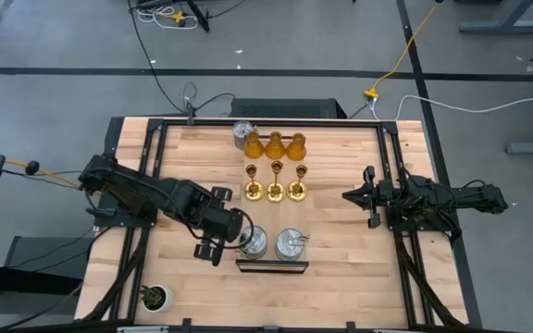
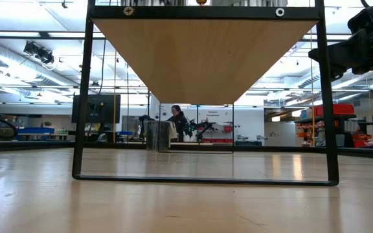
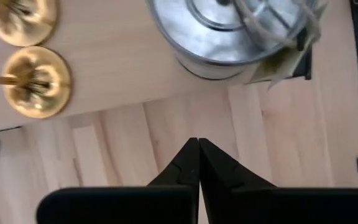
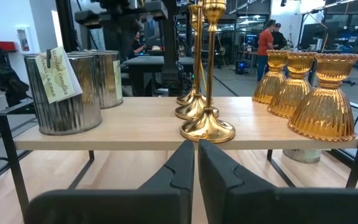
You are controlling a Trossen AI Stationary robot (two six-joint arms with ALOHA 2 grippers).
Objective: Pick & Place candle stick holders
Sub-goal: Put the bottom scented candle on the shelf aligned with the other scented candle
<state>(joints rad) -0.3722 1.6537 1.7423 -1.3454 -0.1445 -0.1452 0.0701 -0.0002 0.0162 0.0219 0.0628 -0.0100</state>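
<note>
- Left gripper [image 1: 232,228] sits high over the desk [image 1: 340,259] near its front-middle, fingers [image 3: 185,165] clenched tip to tip w/ nothing between them
- Silver holder [image 1: 253,242] is just beside the left gripper's tips, on the side away from the arm; in the left wrist view the same silver holder [image 3: 229,31] lies ahead of the shut fingers, w/ a strip of bare wood between – not touching
- 2nd silver holder [image 1: 291,243] stands next to it, further toward the right arm; both sit just behind a dark frame [image 1: 272,266] at the desk's front
- 3 gold thin-stem holders [image 1: 276,185] in a row mid-desk; 3 amber bell holders [image 1: 275,145] in a row behind them; 3rd silver one [image 1: 242,131] at the back by the amber row's left end
- Right gripper [image 1: 348,196] waits at the desk's right side, pointing at the gold row, well apart from it; fingers [image 4: 179,165] pressed together, holding nothing
- Right wrist view: gold holders [image 4: 207,127] lined straight ahead of the fingers, amber ones [image 4: 324,102] to one side, silver cans [image 4: 61,93] to the other
- Small potted plant [image 1: 155,297] at the front-left corner
</note>
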